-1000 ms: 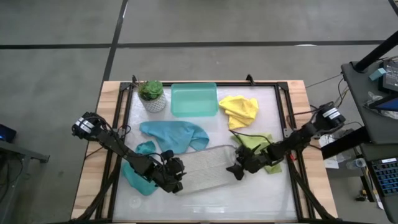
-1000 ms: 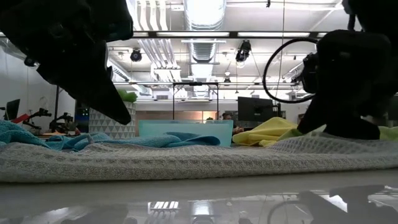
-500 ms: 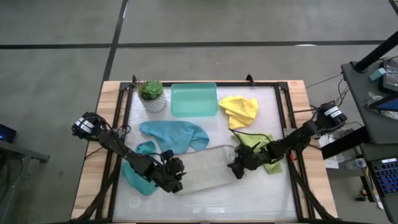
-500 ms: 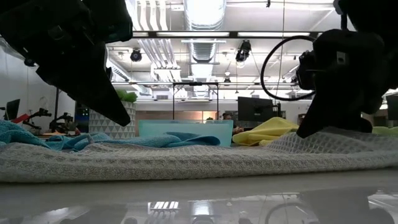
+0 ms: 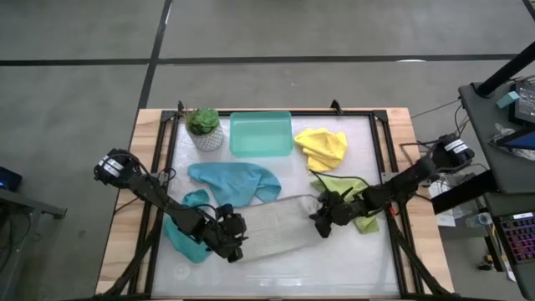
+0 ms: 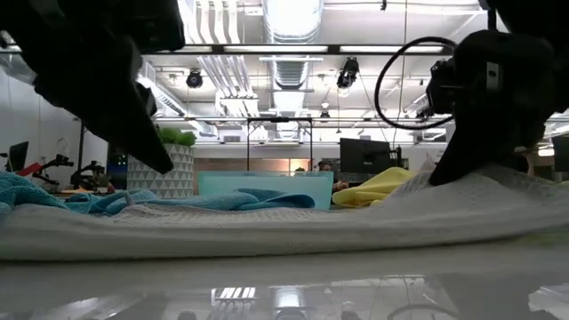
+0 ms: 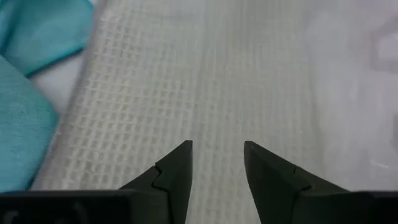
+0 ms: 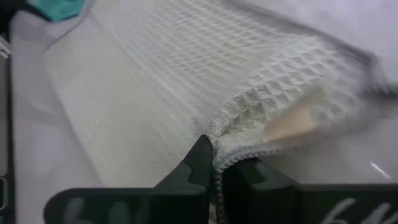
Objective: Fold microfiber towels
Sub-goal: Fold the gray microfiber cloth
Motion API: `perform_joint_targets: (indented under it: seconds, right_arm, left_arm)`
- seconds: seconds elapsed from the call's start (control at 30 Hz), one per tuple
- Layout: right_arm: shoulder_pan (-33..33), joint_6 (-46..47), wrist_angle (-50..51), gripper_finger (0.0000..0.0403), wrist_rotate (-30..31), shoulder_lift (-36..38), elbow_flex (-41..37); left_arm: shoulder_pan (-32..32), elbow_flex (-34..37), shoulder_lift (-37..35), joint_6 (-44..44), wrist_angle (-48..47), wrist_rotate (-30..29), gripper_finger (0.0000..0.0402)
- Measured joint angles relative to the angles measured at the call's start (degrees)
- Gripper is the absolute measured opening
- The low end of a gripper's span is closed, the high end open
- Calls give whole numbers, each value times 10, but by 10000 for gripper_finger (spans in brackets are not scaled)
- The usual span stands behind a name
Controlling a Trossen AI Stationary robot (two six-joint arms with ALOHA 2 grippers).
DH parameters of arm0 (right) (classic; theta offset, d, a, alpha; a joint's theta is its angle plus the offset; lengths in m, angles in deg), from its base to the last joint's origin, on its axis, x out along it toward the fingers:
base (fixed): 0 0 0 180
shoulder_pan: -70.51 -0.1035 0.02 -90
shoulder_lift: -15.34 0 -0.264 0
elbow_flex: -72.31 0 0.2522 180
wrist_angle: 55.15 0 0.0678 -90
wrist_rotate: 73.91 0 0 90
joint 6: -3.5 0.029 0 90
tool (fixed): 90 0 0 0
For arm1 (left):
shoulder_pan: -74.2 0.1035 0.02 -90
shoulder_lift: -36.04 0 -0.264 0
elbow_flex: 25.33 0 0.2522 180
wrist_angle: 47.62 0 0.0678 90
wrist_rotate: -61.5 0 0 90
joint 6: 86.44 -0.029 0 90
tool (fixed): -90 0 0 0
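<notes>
At the left front of the bench (image 5: 276, 269), left hand (image 5: 229, 241) low over the left end of the light grey towel (image 5: 276, 224), fingers (image 7: 174, 169) parted by a moderate gap with only waffle weave showing between them, gripping nothing. Under that same arm, second teal towel (image 5: 182, 241) bunched beside the grey cloth's left edge, partly hidden by the dark links. Just behind, crumpled teal towel (image 5: 234, 179) spread loosely, its near edge close to the grey one. Toward the back left, potted plant (image 5: 203, 127) upright, and next to it the teal tray (image 5: 261, 134), apart from every cloth. Across the middle front, light grey towel stretched in a long strip between both hands, flat on the bench at its left, raised off the surface at its right end as seen from the low view (image 6: 267, 229). At that raised end, right hand (image 5: 323, 224) pinched tight on the hem, fingertips closed with the stitched edge gathered between them in the right wrist view (image 8: 217, 154). Directly beneath and beside the right arm, lime green towel (image 5: 355, 201) rumpled, touching the grey cloth's right end. Behind it, toward the back right, yellow towel (image 5: 324, 148) in a loose heap, near the tray's right side but not touching it.
</notes>
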Motion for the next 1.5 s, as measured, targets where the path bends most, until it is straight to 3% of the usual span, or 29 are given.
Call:
perform_joint_targets:
  seconds: [0.23, 0.43, 0.7, 1.17, 1.5]
  right_arm:
    - [17, 1, 233, 12, 0, 89, 53]
    - [23, 1, 303, 12, -1, 90, 102]
    - [24, -29, 293, 12, -31, -12, 187]
    - [50, -163, 289, 12, -48, -246, 409]
    - [63, -202, 289, 12, -49, -331, 493]
  left_arm:
    - [-12, 9, -8, 21, -42, 32, 129]
    - [-11, 36, 14, 38, 12, 7, 129]
    - [-8, 38, 61, 35, 61, -7, 129]
    - [-7, 37, 68, 35, 69, -12, 129]
    - [-7, 38, 69, 34, 69, -18, 129]
